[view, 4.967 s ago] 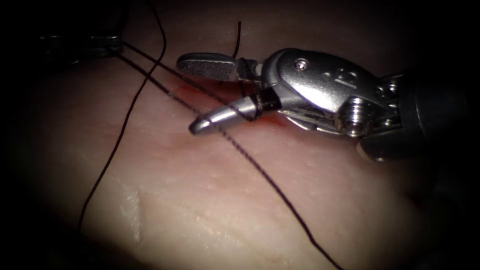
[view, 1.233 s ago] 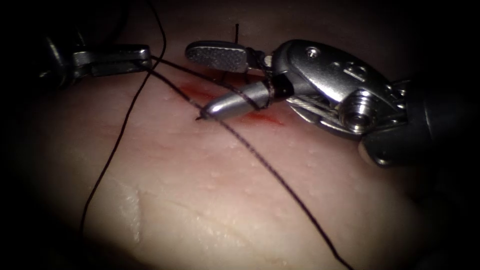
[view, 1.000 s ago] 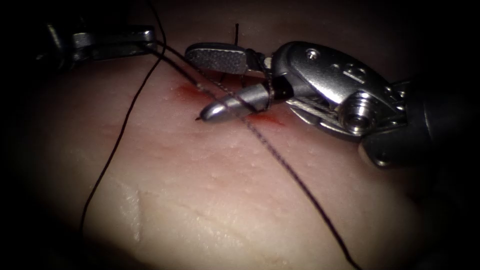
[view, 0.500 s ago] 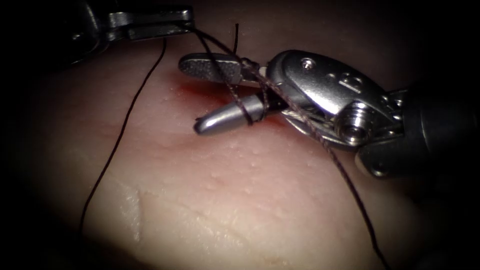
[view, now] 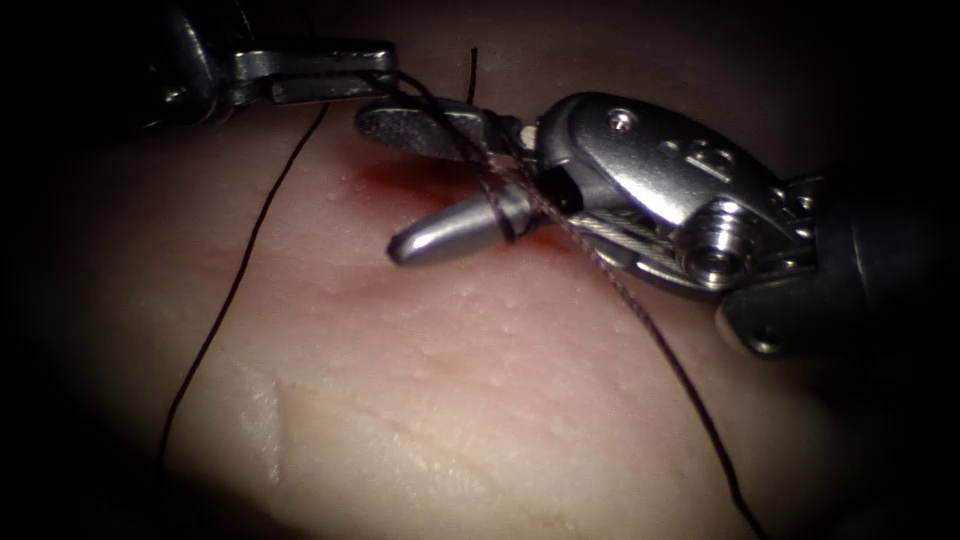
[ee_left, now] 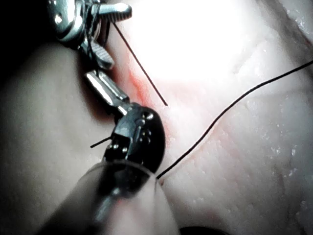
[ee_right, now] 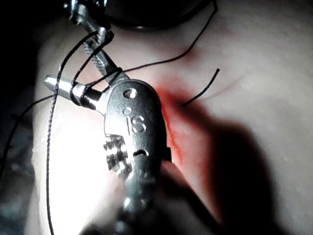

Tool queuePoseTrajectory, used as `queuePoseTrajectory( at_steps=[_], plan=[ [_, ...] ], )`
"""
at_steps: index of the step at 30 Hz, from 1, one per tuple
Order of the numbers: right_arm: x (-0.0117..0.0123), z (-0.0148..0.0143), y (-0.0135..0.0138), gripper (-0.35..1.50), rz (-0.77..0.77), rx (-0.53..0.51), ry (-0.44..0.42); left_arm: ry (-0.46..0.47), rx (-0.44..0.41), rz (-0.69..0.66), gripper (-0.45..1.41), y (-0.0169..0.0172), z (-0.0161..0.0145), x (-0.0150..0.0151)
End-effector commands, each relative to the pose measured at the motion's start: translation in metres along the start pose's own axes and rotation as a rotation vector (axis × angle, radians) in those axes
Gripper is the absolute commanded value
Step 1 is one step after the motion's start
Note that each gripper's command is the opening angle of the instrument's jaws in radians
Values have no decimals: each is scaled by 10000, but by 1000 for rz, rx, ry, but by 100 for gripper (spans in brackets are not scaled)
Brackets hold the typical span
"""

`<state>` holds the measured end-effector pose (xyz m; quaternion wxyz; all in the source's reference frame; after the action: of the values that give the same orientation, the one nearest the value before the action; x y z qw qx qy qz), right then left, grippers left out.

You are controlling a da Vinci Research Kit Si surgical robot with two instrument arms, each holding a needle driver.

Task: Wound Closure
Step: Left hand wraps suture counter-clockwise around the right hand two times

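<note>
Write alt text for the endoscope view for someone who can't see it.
The right tool, jaws open and holding nothing, has dark thread wound around its lower jaw above the tissue. The left tool, jaws shut, grips that thread at upper left. Red fluid marks the cut beneath the open jaws, and another strand trails down the left side.

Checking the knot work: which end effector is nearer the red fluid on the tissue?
Right. Its open end effector sits directly over the red fluid, thread around one jaw. The left end effector holds thread beyond it.
</note>
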<state>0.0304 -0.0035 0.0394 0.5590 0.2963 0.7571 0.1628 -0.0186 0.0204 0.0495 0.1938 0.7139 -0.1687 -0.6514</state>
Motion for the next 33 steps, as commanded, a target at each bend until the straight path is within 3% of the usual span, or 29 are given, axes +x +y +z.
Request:
queuePoseTrajectory(
  at_steps=[1, 33],
  plan=[
    [-5, 4, 0, 63, 4, -2, 13, 6, -1, -2, -45, 8, 4, 0],
    [3, 5, 9, 51, 10, -7, 27, 39, -46, -19, -45, 32, 7, 12]
  ],
)
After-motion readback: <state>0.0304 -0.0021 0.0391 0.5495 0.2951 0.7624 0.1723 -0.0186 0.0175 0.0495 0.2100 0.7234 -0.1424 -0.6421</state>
